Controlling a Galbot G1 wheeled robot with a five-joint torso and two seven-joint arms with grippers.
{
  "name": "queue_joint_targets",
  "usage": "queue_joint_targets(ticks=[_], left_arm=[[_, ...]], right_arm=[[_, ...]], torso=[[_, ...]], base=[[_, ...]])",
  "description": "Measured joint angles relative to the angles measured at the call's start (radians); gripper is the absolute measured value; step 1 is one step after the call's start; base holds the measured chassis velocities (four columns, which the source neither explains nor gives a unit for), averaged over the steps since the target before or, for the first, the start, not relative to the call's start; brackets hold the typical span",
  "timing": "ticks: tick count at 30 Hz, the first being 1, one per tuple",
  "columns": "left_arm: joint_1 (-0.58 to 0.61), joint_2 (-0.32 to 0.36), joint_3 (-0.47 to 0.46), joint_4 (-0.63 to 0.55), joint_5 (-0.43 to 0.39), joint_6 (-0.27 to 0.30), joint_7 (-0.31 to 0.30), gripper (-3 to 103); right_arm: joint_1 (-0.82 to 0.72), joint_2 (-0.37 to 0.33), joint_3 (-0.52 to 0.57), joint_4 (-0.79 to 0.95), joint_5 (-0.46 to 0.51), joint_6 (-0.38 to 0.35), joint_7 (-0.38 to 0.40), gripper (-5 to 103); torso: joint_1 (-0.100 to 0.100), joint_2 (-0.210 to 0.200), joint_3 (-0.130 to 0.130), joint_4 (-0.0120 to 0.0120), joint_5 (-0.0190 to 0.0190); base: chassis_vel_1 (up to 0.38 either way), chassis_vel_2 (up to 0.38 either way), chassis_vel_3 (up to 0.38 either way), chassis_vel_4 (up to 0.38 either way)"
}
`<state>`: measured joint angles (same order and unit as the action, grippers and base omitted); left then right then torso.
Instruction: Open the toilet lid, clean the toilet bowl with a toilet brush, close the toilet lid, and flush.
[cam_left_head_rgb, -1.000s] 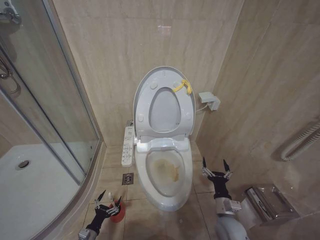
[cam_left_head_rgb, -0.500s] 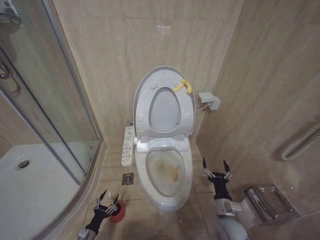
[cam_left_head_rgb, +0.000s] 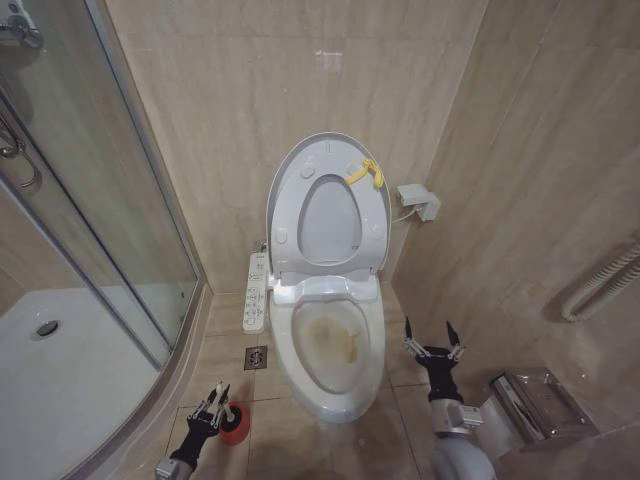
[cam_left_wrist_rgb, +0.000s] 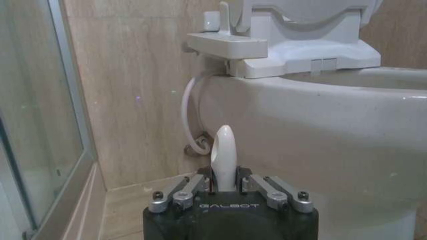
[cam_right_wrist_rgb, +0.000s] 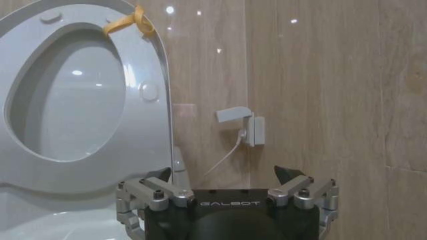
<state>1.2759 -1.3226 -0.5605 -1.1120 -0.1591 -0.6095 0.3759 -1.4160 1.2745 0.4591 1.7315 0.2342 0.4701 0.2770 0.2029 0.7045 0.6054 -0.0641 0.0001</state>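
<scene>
Beside the toilet bowl (cam_left_head_rgb: 330, 350), on the floor: picking up the toilet brush.
Your left pincer (cam_left_wrist_rgb: 223, 182) is closed on the toilet brush (cam_left_wrist_rgb: 223, 155) handle above one red holder (cam_left_head_rgb: 236, 427); next, you lift it straight up clear of the cup, then swing over the bowl. Count: one toilet lid (cam_left_head_rgb: 328, 205), raised; one stained bowl; one brush. Your right pincer (cam_left_head_rgb: 431, 343) waits open beside the bowl.

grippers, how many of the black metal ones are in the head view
2: the left gripper is low by the red round holder cup, closed on the white brush handle; the right gripper is open beside the white ceramic toilet bowl.
</scene>
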Motion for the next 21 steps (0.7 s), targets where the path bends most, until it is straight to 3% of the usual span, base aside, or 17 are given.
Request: queue_joint_targets(ticks=[6,11,15,17,21], left_arm=[[0.010,-0.008,-0.007,-0.009,-0.001,0.000,-0.001,21],[0.049,-0.004,-0.013,-0.090,-0.019,0.001,-0.013,21],[0.094,0.009,-0.022,-0.201,-0.038,0.012,-0.057,21],[0.139,0.014,-0.035,-0.320,-0.053,0.029,-0.112,21],[0.192,0.012,-0.048,-0.438,-0.058,0.052,-0.177,21]], right_arm=[[0.004,-0.002,-0.001,-0.002,0.000,0.000,0.000,100],[0.008,-0.001,-0.003,-0.003,0.000,0.000,0.000,100],[0.009,-0.001,-0.004,-0.003,0.000,0.001,-0.001,100],[0.008,-0.001,-0.004,-0.005,0.000,0.007,-0.002,100],[0.008,-0.001,-0.004,-0.006,0.000,0.011,-0.004,100]], torso=[[0.000,0.000,0.000,0.0000,-0.0001],[0.000,0.000,0.000,0.0000,-0.0003],[0.000,0.000,0.000,0.0001,-0.0002],[0.000,0.000,0.000,-0.0001,-0.0001],[0.000,0.000,0.000,0.0000,0.0000]], base=[[0.000,0.000,0.000,0.000],[0.000,0.000,0.000,0.000],[0.000,0.000,0.000,0.000],[0.000,0.000,0.000,0.000],[0.000,0.000,0.000,0.000]])
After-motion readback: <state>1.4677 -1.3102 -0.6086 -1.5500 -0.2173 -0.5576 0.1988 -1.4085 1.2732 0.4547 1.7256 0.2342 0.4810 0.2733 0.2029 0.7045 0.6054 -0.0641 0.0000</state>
